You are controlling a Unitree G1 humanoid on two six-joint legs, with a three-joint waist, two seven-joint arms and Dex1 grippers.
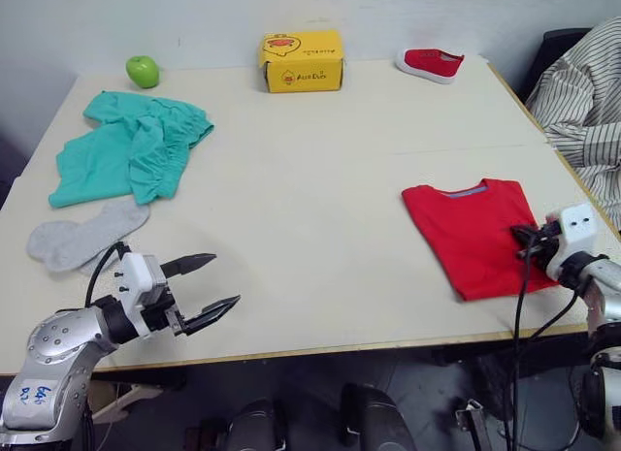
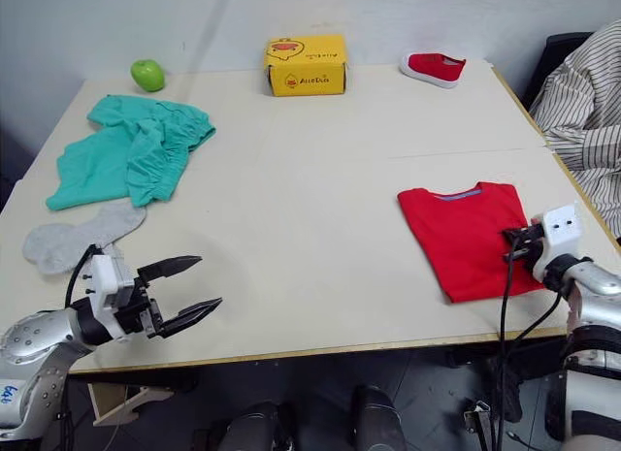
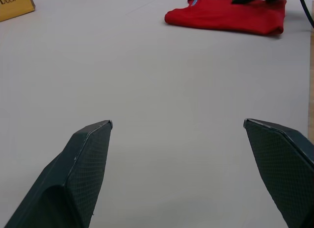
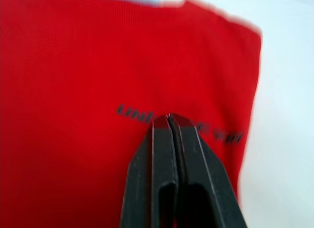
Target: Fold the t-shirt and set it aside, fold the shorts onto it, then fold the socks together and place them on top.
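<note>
Status as I read it: the t-shirt lay folded into a compact rectangle on the right side of the table, near the front edge, so I judged the first fold done and the shirt set aside. The shorts sat in a loose heap at the far left, unfolded. The socks lay just in front of them, overlapping each other, not yet paired up. Two of three garments remained.

My right gripper rested over the shirt's right edge with its fingers pressed together; I could not tell whether any cloth was caught between them. My left gripper hovered over bare table near the socks, fingers spread wide and empty.

Writing: dark letters on the shirt, starting "UNI", middle hidden by the fingers. The yellow box at the back carried a duck logo; I read "Duck" on its side.
</note>
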